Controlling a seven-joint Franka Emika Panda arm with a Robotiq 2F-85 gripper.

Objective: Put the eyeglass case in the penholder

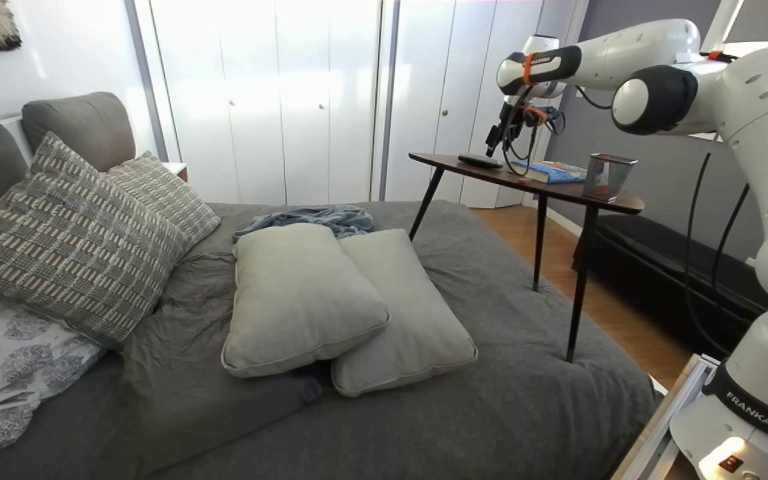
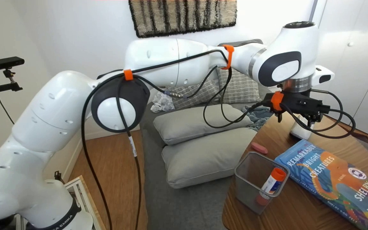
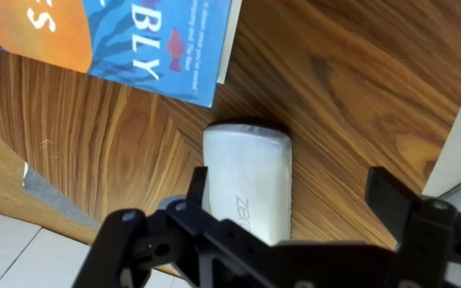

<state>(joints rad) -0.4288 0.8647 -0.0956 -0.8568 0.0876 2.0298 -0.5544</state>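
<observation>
One unclenched hand (image 3: 288, 176) hangs over one eyeglass case (image 3: 250, 168); one table (image 3: 334, 100) also bears one book (image 2: 331, 179), one penholder (image 2: 246, 191).

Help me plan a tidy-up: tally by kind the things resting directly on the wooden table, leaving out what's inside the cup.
Eyeglass case: 1
Book: 1
Penholder: 1
Small pink item: 1
Total: 4
</observation>
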